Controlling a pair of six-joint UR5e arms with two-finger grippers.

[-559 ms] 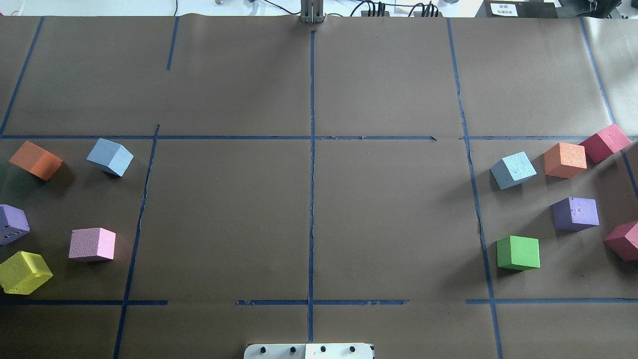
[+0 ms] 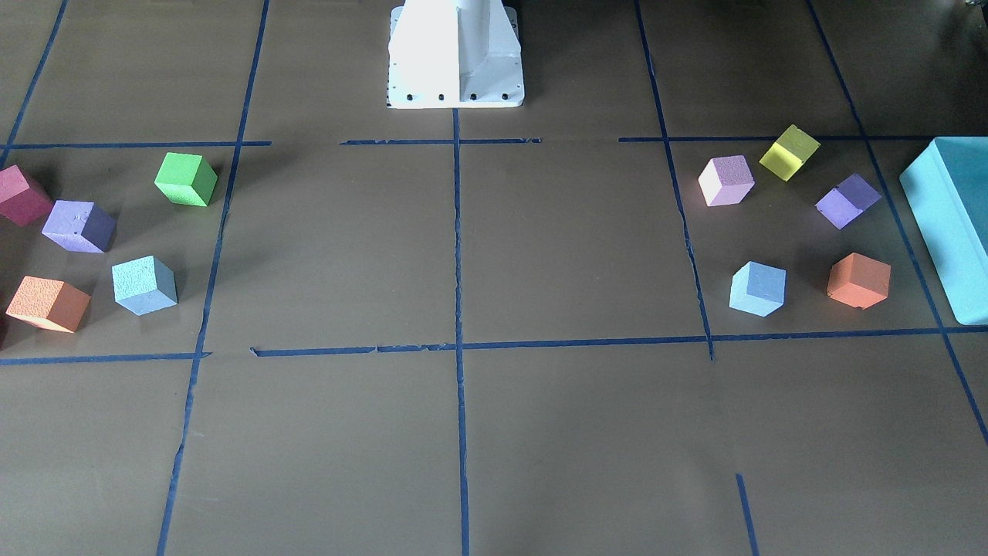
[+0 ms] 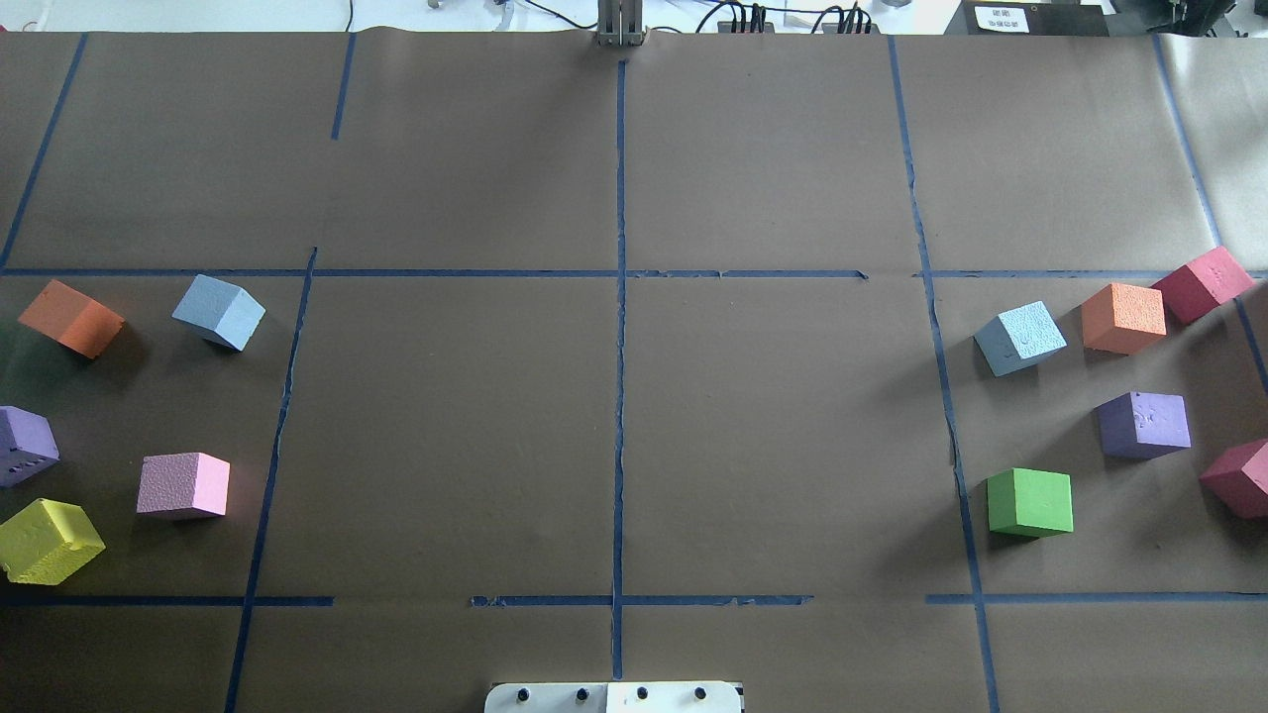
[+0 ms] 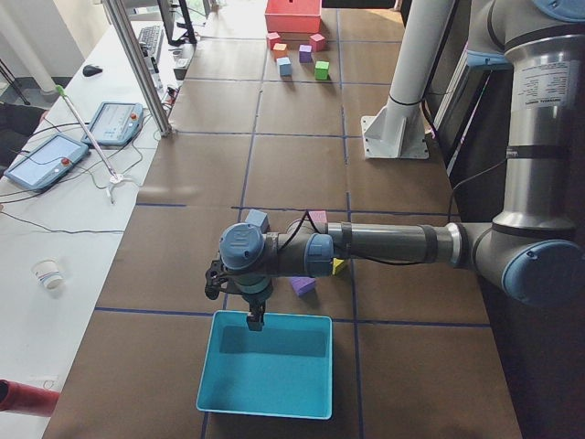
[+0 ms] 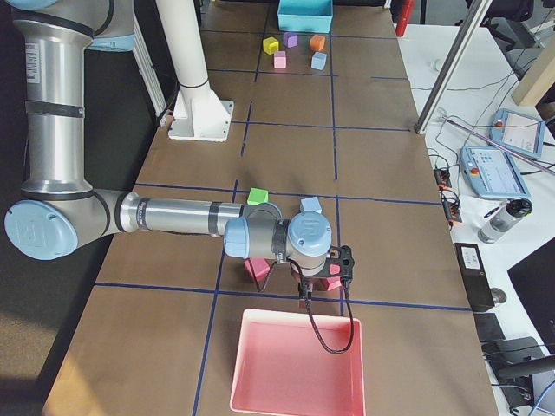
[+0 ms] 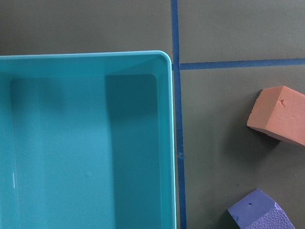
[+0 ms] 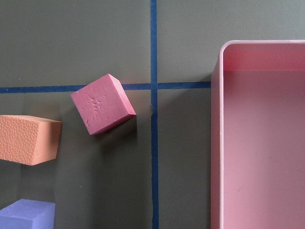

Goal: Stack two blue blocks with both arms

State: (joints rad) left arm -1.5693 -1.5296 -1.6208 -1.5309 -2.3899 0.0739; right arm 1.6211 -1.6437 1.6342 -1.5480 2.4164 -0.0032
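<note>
Two sky-blue blocks lie far apart on the brown table. One (image 3: 219, 311) is at the left, between an orange cube (image 3: 70, 317) and a tape line; it also shows in the front view (image 2: 758, 289). The other (image 3: 1020, 338) is at the right beside an orange cube (image 3: 1122, 317), and also shows in the front view (image 2: 144, 285). My left gripper (image 4: 255, 320) hangs over the rim of a turquoise box (image 4: 207, 361). My right gripper (image 5: 305, 297) hangs over the rim of a pink tray (image 5: 295, 368). Both show only in the side views; I cannot tell whether they are open or shut.
Purple (image 3: 24, 445), pink (image 3: 184, 484) and yellow (image 3: 48, 540) cubes lie at the left. Green (image 3: 1030, 502), purple (image 3: 1144, 424) and two crimson cubes (image 3: 1202, 282) lie at the right. The white pedestal (image 2: 455, 54) stands at the table's robot side.
</note>
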